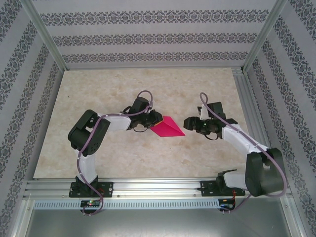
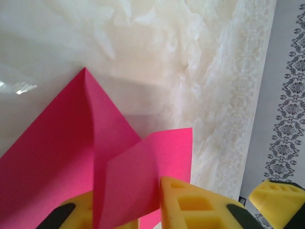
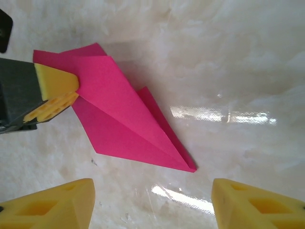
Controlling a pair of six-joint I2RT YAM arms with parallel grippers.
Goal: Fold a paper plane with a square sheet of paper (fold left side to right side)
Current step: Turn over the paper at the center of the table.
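The magenta sheet of paper (image 1: 168, 127) lies mid-table, folded into a pointed wedge with a centre crease, the shape of a paper plane. Its tip (image 3: 193, 168) points toward my right arm. My left gripper (image 1: 153, 121) is shut on the wide end. In the left wrist view a raised flap (image 2: 143, 176) stands pinched between the yellow fingers (image 2: 195, 205). In the right wrist view that finger (image 3: 55, 88) presses on the paper's (image 3: 128, 124) broad corner. My right gripper (image 1: 190, 122) stands open just past the tip, touching nothing, with its fingers (image 3: 257, 205) wide apart above bare table.
The marble-patterned tabletop (image 1: 148, 84) is walled by patterned panels (image 1: 148, 37) and metal frame posts (image 1: 249, 42). A metal rail (image 1: 158, 187) with both arm bases runs along the near edge.
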